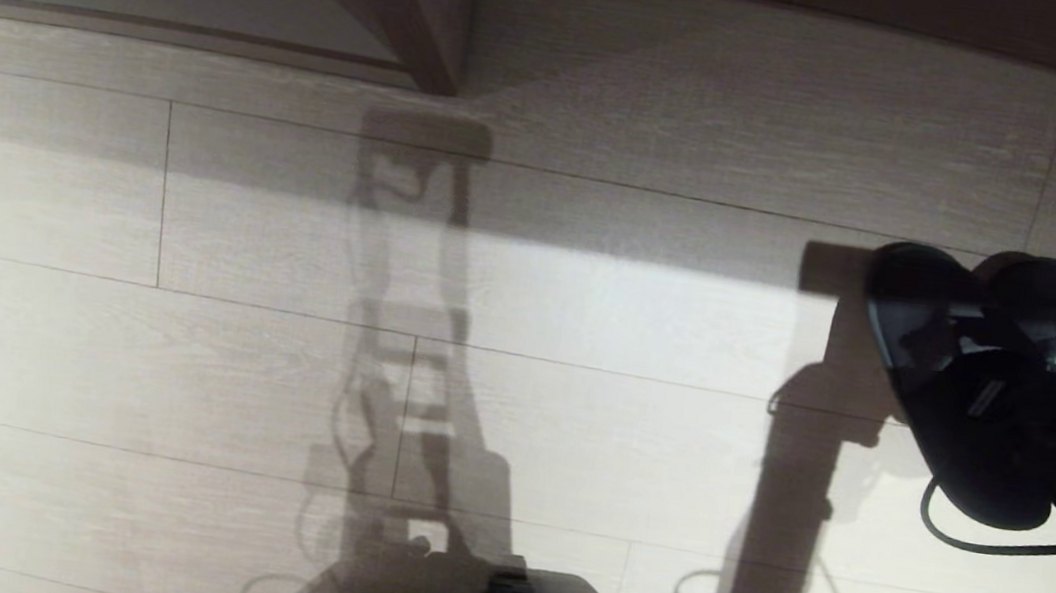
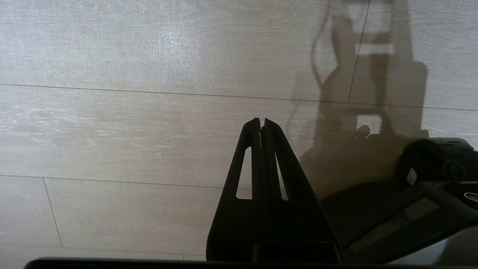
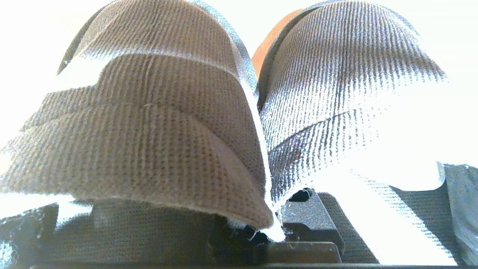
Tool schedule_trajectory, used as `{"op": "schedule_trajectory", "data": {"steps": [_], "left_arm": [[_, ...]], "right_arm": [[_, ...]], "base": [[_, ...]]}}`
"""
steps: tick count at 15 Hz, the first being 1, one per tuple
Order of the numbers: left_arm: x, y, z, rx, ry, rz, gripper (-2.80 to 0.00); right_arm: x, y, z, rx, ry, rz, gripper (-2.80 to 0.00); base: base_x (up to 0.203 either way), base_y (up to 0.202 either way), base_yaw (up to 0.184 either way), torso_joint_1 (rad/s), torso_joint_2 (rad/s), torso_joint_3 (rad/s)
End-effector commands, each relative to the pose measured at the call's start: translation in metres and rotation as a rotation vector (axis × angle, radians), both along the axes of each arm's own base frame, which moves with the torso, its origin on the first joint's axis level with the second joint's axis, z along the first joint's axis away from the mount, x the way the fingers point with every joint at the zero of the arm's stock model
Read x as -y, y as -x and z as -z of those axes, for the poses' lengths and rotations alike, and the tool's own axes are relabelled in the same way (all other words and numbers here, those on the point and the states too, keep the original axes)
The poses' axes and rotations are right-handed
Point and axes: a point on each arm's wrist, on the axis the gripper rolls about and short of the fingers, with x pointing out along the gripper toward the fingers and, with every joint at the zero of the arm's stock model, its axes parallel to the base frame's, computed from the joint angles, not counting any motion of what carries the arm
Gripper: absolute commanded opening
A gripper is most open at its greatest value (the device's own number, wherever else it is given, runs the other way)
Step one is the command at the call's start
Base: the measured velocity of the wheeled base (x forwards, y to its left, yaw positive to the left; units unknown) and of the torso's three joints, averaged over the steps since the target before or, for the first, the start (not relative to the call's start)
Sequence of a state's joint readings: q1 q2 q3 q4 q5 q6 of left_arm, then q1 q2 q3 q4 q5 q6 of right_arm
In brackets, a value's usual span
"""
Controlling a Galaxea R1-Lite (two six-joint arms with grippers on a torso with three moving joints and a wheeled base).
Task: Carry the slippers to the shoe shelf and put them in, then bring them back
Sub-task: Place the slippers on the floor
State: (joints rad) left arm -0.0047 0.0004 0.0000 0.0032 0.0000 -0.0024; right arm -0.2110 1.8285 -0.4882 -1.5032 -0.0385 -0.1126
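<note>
The slippers (image 3: 239, 123) hung pinched together in the right gripper (image 3: 278, 228), clear of the floor (image 1: 180, 344) at the robot's right side. The left gripper (image 2: 262, 125) was clenched on nothing. Held only by their inner edges, one slipper might slide free in transit.

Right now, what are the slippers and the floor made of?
The slippers look like soft ribbed knit fabric, matte, with fine woven ridges across the bands. The floor looks like pale wood-grain planks, maybe laminate, smooth with thin seams between boards.
</note>
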Motion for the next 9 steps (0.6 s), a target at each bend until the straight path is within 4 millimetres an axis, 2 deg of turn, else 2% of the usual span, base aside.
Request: {"op": "schedule_trajectory", "data": {"steps": [1,2,3,9], "left_arm": [[0.0000,-0.0001,0.0004,-0.001,0.001,-0.002,-2.80],[0.0000,0.0001,0.0000,0.002,0.001,0.000,-2.80],[0.0000,0.0000,0.0003,0.001,0.001,-0.001,-2.80],[0.0000,-0.0001,0.0004,-0.001,0.001,0.000,-2.80]], "right_arm": [[0.0034,0.0021,0.0096,-0.033,-0.006,0.013,-2.80],[0.0035,0.0013,0.0119,-0.041,-0.008,0.011,-2.80],[0.0038,0.0003,0.0126,-0.041,-0.009,0.012,0.00],[0.0038,0.0013,0.0121,-0.048,0.015,-0.030,0.00]], "base": [[0.000,0.000,0.000,0.000,0.00,0.000],[0.000,0.000,0.000,0.000,0.00,0.000],[0.000,0.000,0.000,0.000,0.00,0.000],[0.000,0.000,0.000,0.000,0.00,0.000]]}}
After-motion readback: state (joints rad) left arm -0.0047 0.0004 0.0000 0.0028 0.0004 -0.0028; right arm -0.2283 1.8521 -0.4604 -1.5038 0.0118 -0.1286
